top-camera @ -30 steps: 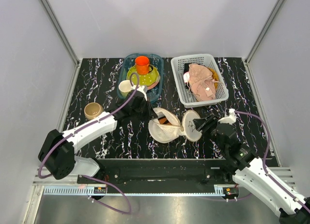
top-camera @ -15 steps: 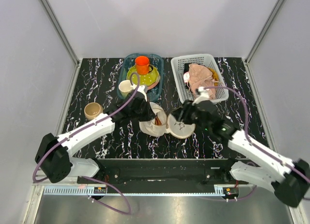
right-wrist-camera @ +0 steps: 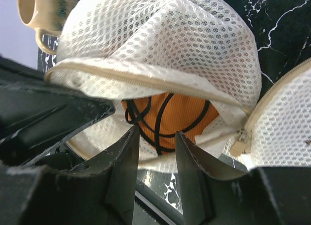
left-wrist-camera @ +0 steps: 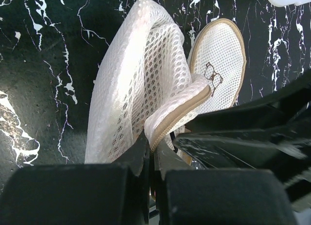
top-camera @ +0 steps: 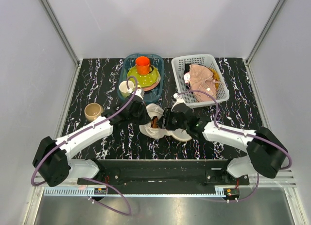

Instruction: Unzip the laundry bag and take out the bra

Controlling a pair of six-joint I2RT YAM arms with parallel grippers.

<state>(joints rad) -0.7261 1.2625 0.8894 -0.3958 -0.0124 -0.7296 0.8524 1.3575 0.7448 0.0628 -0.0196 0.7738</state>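
Right wrist view puts the right end effector point(right-wrist-camera: 156, 140) at the mouth of the laundry bag point(right-wrist-camera: 165, 45). Its two fingers are spread with a gap between them and nothing pinched yet. Just past the tips lies the bra point(right-wrist-camera: 170, 113), orange-brown with black straps, inside the bag under the raised zipper edge. The left end effector point(left-wrist-camera: 151, 154) is pressed together on that zippered rim of mesh and holds the flap up, so the opening gapes. Seen from above, the bag sits near the middle of the worktop point(top-camera: 97, 84) between the two arms, with a white lattice basket point(top-camera: 181, 64) farther back on the right. The step in hand looks to be the grab on the bra. To do it well, I judge the right fingers should reach deeper before closing, so that padded cloth or a strap sits fully between them, clear of the lower mesh lip; catching mesh would drag the whole bag. A firm left hold would anchor the bag during the pull.
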